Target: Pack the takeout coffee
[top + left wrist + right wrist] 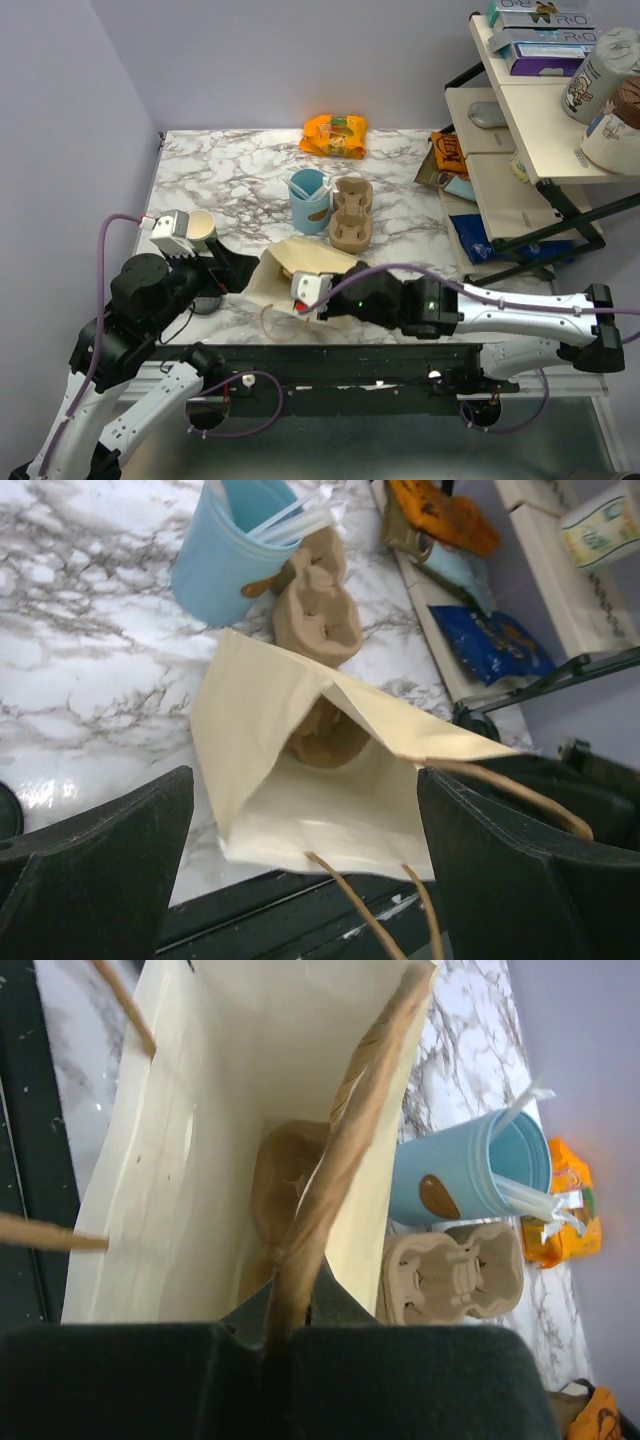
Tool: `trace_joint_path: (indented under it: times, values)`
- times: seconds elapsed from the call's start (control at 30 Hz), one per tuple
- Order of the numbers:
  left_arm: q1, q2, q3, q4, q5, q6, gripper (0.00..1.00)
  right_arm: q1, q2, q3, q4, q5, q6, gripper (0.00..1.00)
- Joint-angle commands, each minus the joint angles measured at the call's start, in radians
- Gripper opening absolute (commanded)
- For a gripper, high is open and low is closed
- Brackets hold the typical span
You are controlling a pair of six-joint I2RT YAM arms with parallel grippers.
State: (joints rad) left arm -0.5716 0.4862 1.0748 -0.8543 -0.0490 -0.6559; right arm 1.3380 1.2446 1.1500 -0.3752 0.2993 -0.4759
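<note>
The tan paper bag (285,268) lies on its side near the table's front edge with its mouth open. It also shows in the left wrist view (330,810) and the right wrist view (190,1150). My right gripper (322,293) is shut on the bag's twisted paper handle (335,1160) and holds the mouth up. A brown pulp piece (285,1185) lies inside. My left gripper (238,268) is open and empty, facing the bag's mouth (305,850). A dark round disc (205,303), perhaps the coffee's black lid, sits under the left arm. No cup body shows there.
A paper cup with no lid (201,225) stands behind the left wrist. A light-blue cup with straws (310,200) and a pulp cup carrier (352,212) stand behind the bag. An orange snack bag (335,135) lies at the back. A shelf unit (540,150) stands at the right.
</note>
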Motion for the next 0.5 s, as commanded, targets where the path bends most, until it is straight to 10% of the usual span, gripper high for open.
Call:
trace_joint_path:
  times: [0.0,0.47]
  values:
    - [-0.007,-0.052,-0.018,-0.084,-0.087,-0.031,0.99,0.157,0.035,-0.067,0.067,0.271,0.012,0.01]
    - [-0.005,-0.149,-0.044,-0.163,-0.149,-0.071,0.99,0.256,0.044,-0.004,0.022,0.323,0.174,0.01]
